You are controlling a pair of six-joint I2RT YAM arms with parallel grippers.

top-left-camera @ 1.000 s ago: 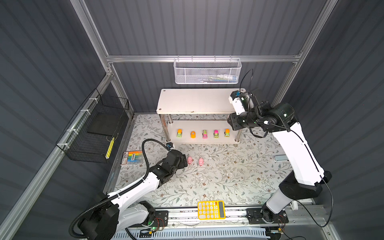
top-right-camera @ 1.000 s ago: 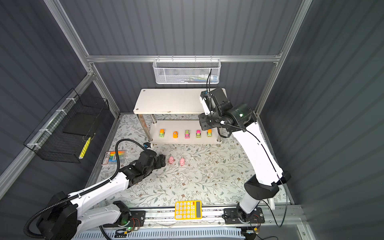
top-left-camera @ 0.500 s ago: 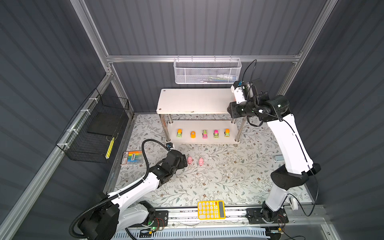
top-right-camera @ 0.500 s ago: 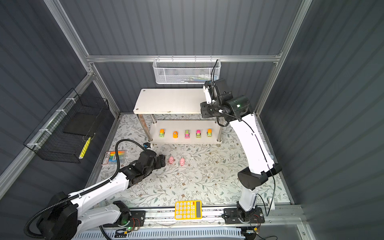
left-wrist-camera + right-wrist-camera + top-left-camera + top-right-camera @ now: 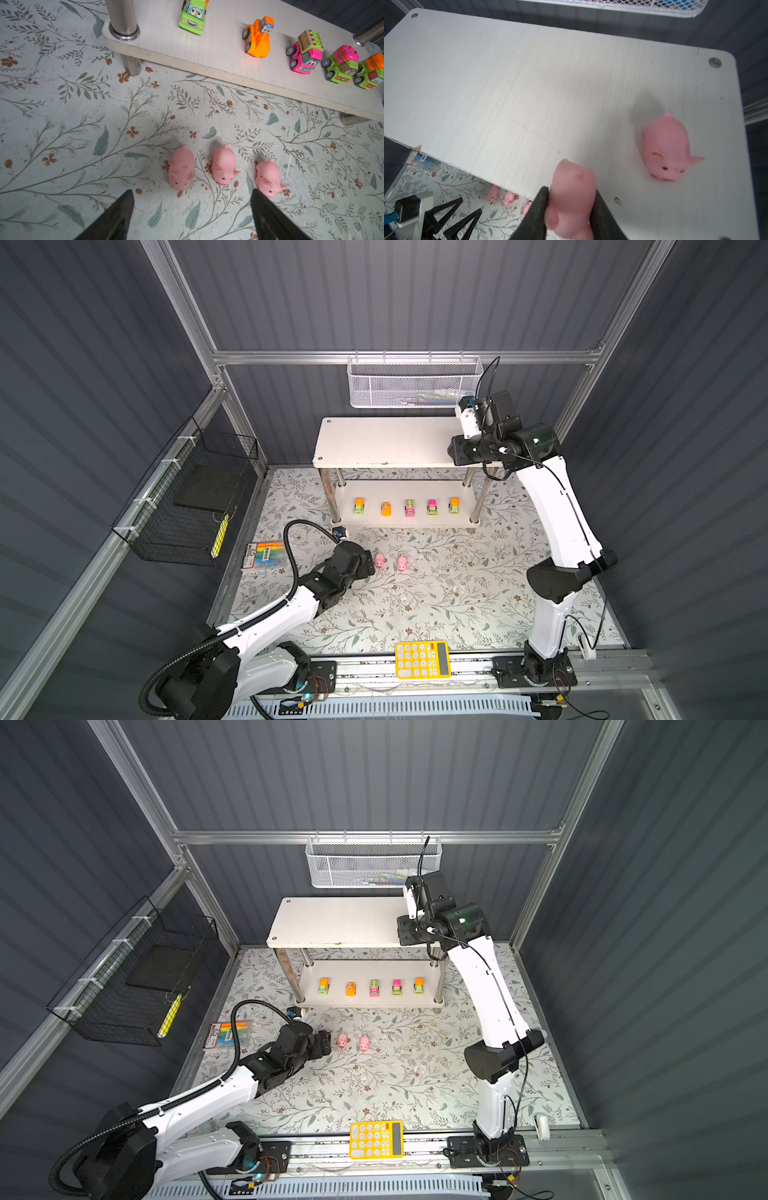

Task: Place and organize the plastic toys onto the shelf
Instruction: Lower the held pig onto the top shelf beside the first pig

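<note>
At the right end of the shelf's (image 5: 374,443) upper board, the right claw (image 5: 570,199) hovers clamped on a pink pig (image 5: 573,176), which is above the board and not yet set down. A placed pig (image 5: 664,149) lies beyond it, toward the board's right edge.

Step in hand, by judgement: placing the second pig on the upper tier. The next move calls for a descent to the board beside the placed pig, without knocking it, and then a parting of the jaws.

On the lower board, five toy vehicles (image 5: 409,508) stand in an evenly spaced row. On the floral tabletop (image 5: 415,605) in front of the shelf, the left claw (image 5: 191,193) hangs low with jaws wide apart, holding nothing. Three remaining pigs (image 5: 223,166) lie side by side just beyond it; only two show in both top views.

Surroundings:
- black wire basket (image 5: 195,497) on the left wall
- white mesh basket (image 5: 411,385) on the far wall above the shelf
- yellow calculator (image 5: 422,659) at the near edge
- marker pack (image 5: 264,556) at left

None of these blocks the drop. The mesh basket hangs close behind the raised right arm and probably limits room on the far side.
</note>
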